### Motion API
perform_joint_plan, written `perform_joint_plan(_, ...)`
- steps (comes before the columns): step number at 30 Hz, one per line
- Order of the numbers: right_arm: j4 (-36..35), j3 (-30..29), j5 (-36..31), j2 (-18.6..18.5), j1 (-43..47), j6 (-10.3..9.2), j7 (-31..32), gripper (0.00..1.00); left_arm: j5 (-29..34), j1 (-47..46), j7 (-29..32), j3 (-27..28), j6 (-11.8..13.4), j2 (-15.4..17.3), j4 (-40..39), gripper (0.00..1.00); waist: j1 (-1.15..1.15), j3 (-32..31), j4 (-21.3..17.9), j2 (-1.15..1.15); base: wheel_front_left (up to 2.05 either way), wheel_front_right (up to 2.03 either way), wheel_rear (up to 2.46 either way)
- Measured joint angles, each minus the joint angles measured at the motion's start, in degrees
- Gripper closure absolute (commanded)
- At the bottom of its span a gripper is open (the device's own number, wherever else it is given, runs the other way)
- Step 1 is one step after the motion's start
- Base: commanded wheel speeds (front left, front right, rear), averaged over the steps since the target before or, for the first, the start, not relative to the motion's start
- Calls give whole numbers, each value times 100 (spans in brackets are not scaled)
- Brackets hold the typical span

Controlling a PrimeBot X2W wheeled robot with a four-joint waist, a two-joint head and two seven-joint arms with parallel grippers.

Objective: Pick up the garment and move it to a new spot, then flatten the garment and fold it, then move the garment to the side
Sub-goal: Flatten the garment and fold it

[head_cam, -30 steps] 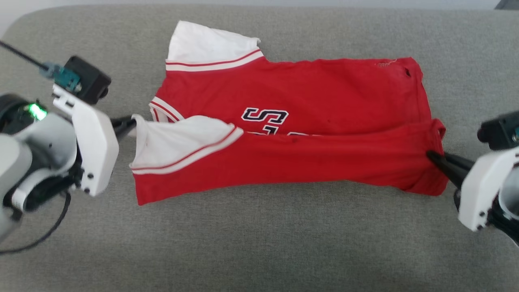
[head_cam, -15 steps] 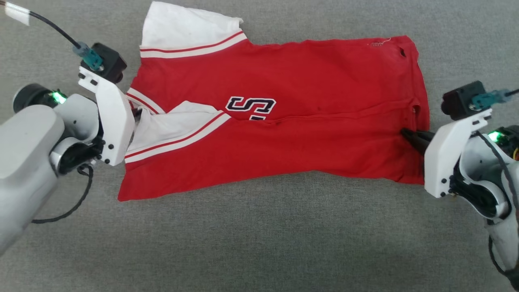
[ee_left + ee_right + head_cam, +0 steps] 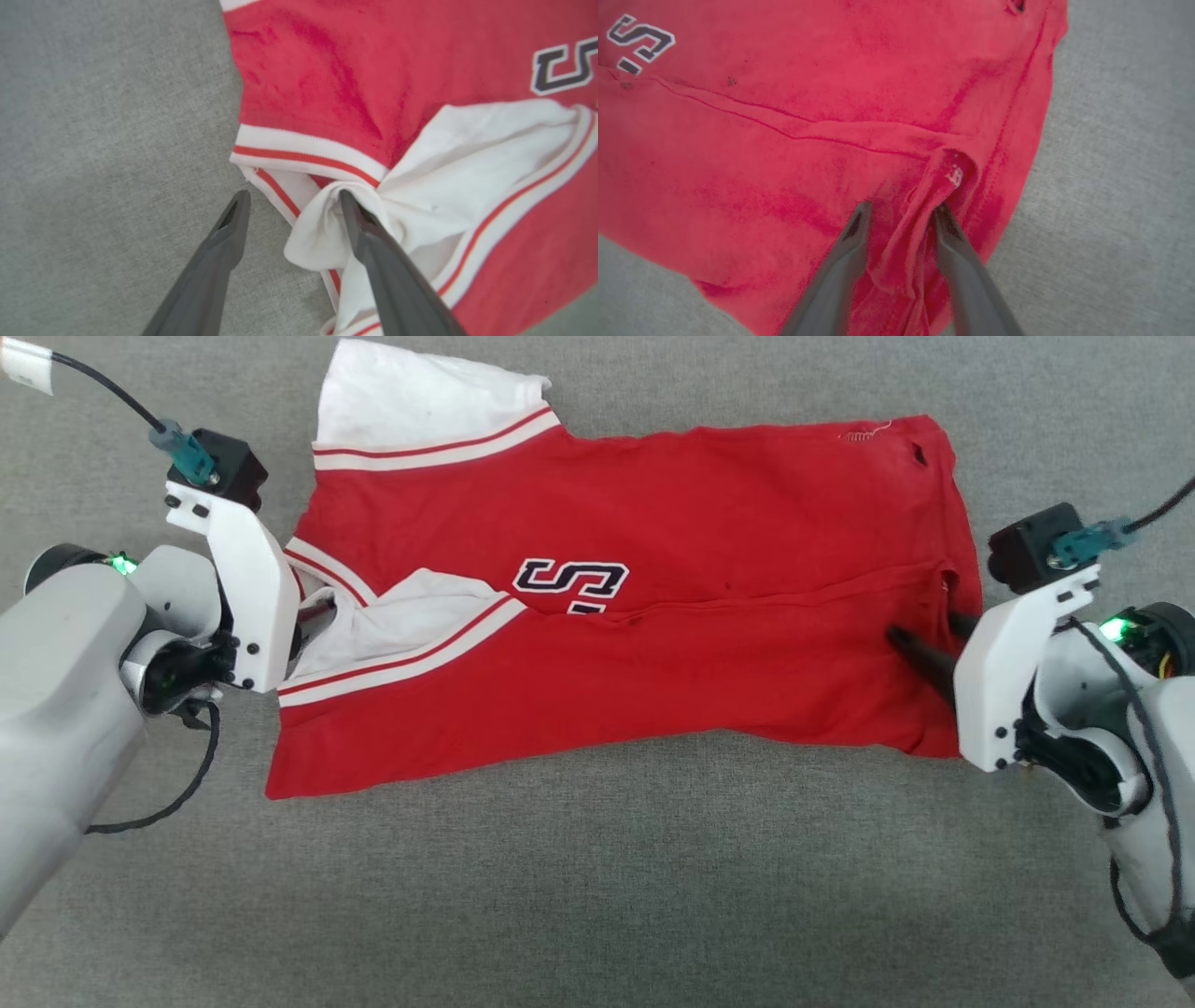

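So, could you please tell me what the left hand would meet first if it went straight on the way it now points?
The left hand would meet the garment almost at once: its bunched white sleeve lies between the open fingers, and the striped trim seems to lie just beyond.
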Motion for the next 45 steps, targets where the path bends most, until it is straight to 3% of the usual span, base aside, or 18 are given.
perform_joint_plan(5,-326,-475,-155,0,219,1,-308,0,-35,-62,-48,55,7,177,-235,0,0,-164,47,0,0,0,0)
perform_joint_plan(11,-889,-1436,-587,303,753,0,-842,0,-97,160,43,45,334,500,-1035,0,0,-379,107,0,0,0,0)
perform_joint_plan(20,-1929,-2684,-1472,1246,1589,0,-1560,0,-270,888,355,-48,1289,1188,-2772,0,0,-553,94,0,0,0,0)
perform_joint_plan(24,-2347,-2835,-1667,1588,1953,0,-1606,0,-445,1211,423,-47,1692,1462,-3190,0,0,-553,15,0,0,0,0)
perform_joint_plan(28,-2636,-2864,-1746,1812,2215,0,-1585,0,-625,1468,359,-14,1959,1536,-3307,0,0,-494,-102,0,0,0,0)
perform_joint_plan(33,-2733,-2838,-1760,1973,2385,0,-1445,0,-887,1746,290,41,2168,1534,-3004,0,0,-397,-273,0,0,0,0)
perform_joint_plan(38,-2677,-2732,-1700,1984,2431,0,-1125,0,-1053,1821,255,114,2210,1439,-2703,0,0,-324,-372,0,0,0,0)
perform_joint_plan(39,-2640,-2677,-1685,1971,2441,0,-1011,0,-1126,1836,278,124,2203,1410,-2627,69,0,-310,-391,0,0,0,0)
perform_joint_plan(40,-2599,-2642,-1629,1972,2441,0,-891,0,-1161,1836,309,131,2153,1390,-2565,100,0,-297,-405,0,0,0,0)
perform_joint_plan(45,-2356,-2408,-1383,1898,2404,0,-162,0,-1181,1800,294,170,1978,1277,-2346,100,0,-227,-403,0,0,0,0)
